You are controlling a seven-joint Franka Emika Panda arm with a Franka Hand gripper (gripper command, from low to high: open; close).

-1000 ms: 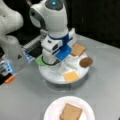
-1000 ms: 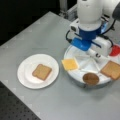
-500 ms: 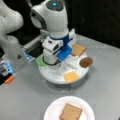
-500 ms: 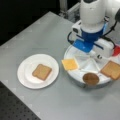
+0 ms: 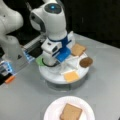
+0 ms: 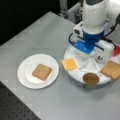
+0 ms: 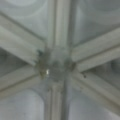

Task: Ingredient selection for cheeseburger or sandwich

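A round white divided tray (image 5: 53, 76) (image 6: 75, 75) holds the ingredients: a bread slice (image 5: 78, 49) (image 6: 111, 70), a brown patty (image 5: 86, 62) (image 6: 90, 78), a yellow cheese slice (image 5: 71, 75) (image 6: 70, 64), green lettuce (image 5: 40, 60) and a red tomato (image 6: 116, 50). My gripper (image 5: 64, 65) (image 6: 86, 55) hangs low over the tray's middle, with its fingers hidden under the hand. The wrist view shows only the tray's hub (image 7: 56, 66) and its dividers, very close. A second bread slice (image 5: 70, 112) (image 6: 41, 71) lies alone on the white plate (image 5: 53, 110) (image 6: 25, 77). No sandwich or cheeseburger is in view.
The arm's white base (image 5: 12, 47) stands at a front view's left, with a blue-lit box (image 5: 6, 67) and an orange piece (image 5: 10, 79) beside it. A black perforated board (image 6: 15, 110) borders the grey table at a front view's bottom left.
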